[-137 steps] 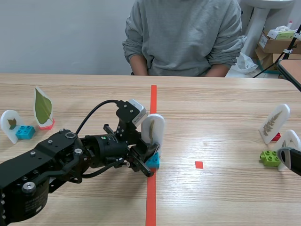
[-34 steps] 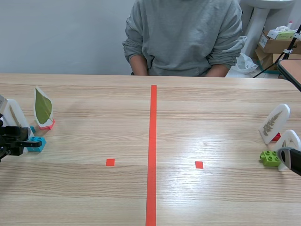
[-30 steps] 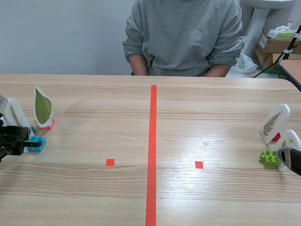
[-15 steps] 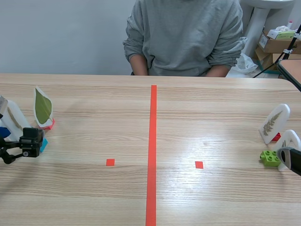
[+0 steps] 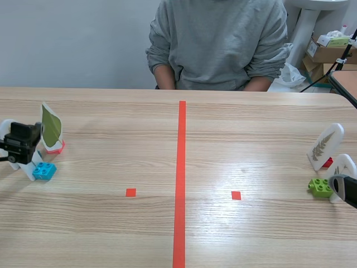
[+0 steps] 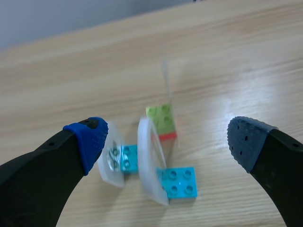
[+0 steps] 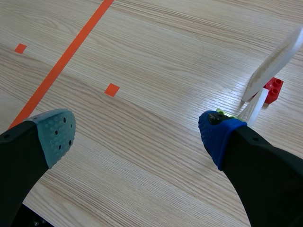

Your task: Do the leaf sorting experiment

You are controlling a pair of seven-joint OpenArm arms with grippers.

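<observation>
At the table's far left my left gripper (image 5: 21, 143) hangs open just above a group of white leaf cards. In the left wrist view my left gripper (image 6: 169, 138) has a card on a blue brick (image 6: 177, 182) standing free under its spread fingers. A second card on a blue brick (image 6: 119, 160) stands beside it, and a thin card on a green and red base (image 6: 162, 119) stands beyond. The scene view shows the blue brick (image 5: 44, 170) and the green leaf card (image 5: 51, 127). My right gripper (image 7: 137, 132) is open and holds nothing, close to a fern card (image 7: 277, 59).
A person in a grey sweater (image 5: 217, 44) sits across the table. At the right edge stand the fern card on a red brick (image 5: 325, 146) and a card on a green brick (image 5: 321, 187). Orange-red tape (image 5: 180, 178) runs down the middle.
My left gripper has opened and let go of the leaf card on the blue brick. It has since risen and drawn back from the card, which stays standing.
</observation>
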